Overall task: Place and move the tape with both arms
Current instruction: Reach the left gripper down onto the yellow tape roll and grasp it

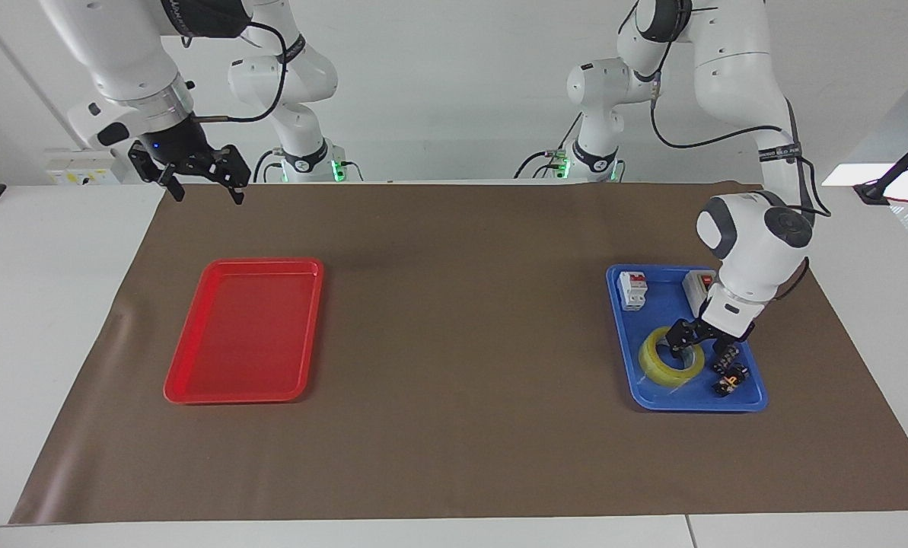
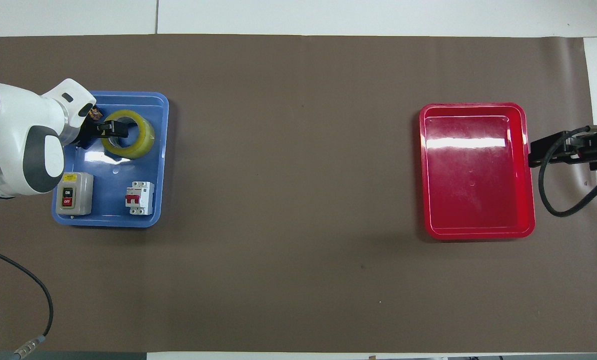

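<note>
The tape (image 1: 661,367), a yellow roll with a pale core, lies flat in the blue tray (image 1: 752,400) at the left arm's end of the table, also in the overhead view as the tape (image 2: 139,144) in the blue tray (image 2: 163,160). My left gripper (image 1: 697,355) is down at the roll and open. One finger is inside the core and the other is outside the roll's wall, on the side toward the table's end. From above, the left gripper (image 2: 111,130) covers that part of the roll. My right gripper (image 1: 204,183) hangs open in the air near its own base, waiting.
In the blue tray, a grey switch box (image 1: 696,285) and a white-and-red breaker (image 1: 633,291) lie nearer the robots than the tape, and small black parts (image 1: 730,376) lie beside it. A red tray (image 1: 244,327) lies at the right arm's end. Brown paper covers the table.
</note>
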Robot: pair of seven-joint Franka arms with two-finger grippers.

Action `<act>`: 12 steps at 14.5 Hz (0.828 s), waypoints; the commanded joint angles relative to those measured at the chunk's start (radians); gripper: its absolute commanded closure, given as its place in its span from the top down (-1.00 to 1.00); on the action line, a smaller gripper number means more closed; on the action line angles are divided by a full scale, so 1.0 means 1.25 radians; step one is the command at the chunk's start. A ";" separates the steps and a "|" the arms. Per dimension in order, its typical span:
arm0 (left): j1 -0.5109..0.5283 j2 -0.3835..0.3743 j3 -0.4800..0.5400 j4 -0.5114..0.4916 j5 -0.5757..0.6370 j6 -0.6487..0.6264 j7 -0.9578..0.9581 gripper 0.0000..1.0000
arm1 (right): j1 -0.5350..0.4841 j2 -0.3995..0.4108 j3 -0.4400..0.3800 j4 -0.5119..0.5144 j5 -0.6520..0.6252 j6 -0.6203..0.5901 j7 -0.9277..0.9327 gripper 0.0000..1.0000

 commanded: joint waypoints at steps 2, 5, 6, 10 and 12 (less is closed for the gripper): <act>-0.001 -0.006 0.001 -0.021 0.001 0.017 0.009 -0.15 | -0.010 -0.004 0.005 -0.004 0.014 -0.002 -0.004 1.00; -0.004 -0.007 0.001 -0.021 0.001 0.012 0.006 -1.00 | -0.010 -0.005 0.005 -0.004 0.014 -0.002 -0.004 1.00; -0.004 -0.012 0.002 -0.019 0.001 0.009 0.006 -1.00 | -0.010 -0.005 0.005 -0.004 0.014 -0.002 -0.004 1.00; -0.008 -0.067 0.002 0.009 0.001 -0.106 0.000 -1.00 | -0.010 -0.005 0.005 -0.004 0.014 -0.002 -0.004 1.00; -0.027 -0.095 0.001 0.039 0.001 -0.189 -0.024 -1.00 | -0.010 -0.005 0.005 -0.004 0.014 -0.002 -0.004 1.00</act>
